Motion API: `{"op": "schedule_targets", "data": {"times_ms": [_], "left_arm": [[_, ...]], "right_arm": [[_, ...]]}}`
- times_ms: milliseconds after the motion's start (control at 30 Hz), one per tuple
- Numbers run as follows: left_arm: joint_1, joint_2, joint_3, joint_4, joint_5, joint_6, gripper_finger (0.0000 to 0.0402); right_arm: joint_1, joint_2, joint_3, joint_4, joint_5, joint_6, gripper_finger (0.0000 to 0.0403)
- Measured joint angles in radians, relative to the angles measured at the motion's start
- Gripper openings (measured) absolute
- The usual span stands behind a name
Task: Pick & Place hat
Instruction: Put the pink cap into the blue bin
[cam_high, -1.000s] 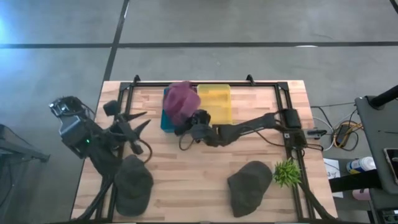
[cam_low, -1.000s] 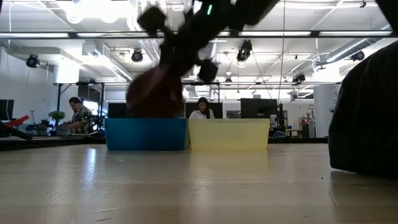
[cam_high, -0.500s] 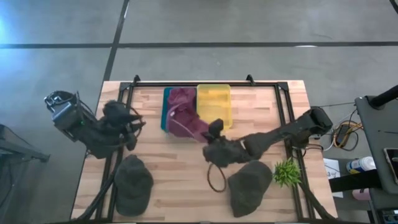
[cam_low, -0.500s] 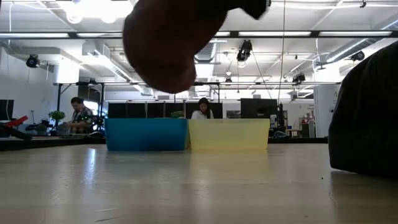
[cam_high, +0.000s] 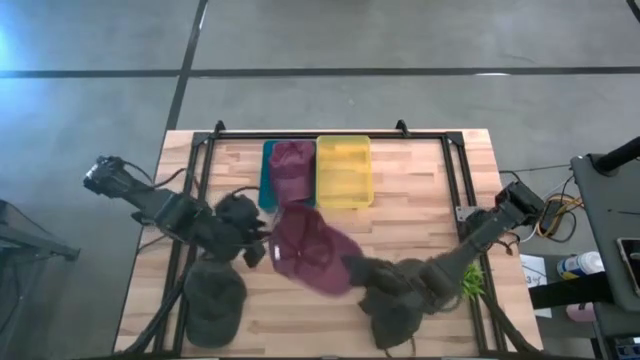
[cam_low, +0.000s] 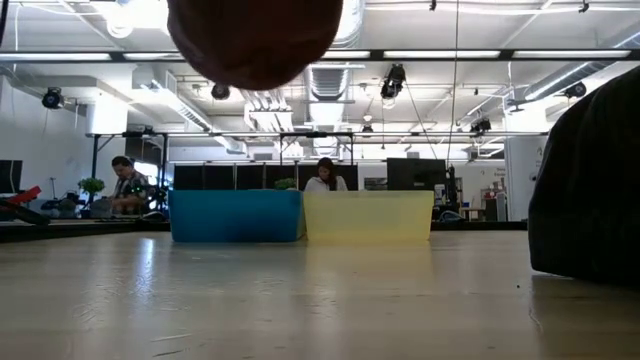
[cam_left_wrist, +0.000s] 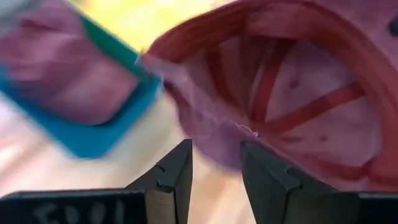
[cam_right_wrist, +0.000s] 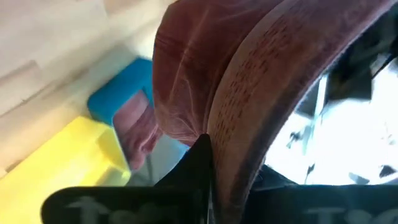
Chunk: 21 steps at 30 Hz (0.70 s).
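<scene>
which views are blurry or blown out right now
Left wrist view: the blue bin smears with motion blur. Right wrist view: bright glare past the maroon hat. Low view: the hat is a dark, unfocused blob at the top.

maroon cloth hat, wood table

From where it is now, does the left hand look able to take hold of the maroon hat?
Probably yes. The left hand is open and faces the maroon hat, held off the table in the shut right hand; nothing lies between them.
</scene>
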Motion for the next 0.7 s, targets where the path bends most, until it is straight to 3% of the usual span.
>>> {"op": "schedule_targets", "data": {"times_ms": [167,467,700], "left_arm": [[0.035,0.012,-0.087,0.320,0.182,0.127,0.0126],[0.036,0.123,-0.203,0.859,0.297,0.145,0.0126],[0.036,0.292,-0.159,1.004,0.406,0.180,0.0126]], "right_arm": [[0.046,0.000,0.001,0.002,0.069,-0.032,0.0013],[0.096,-0.001,0.013,0.016,0.105,-0.057,0.0013],[0.091,0.022,0.012,0.108,0.081,-0.111,0.0013]]}}
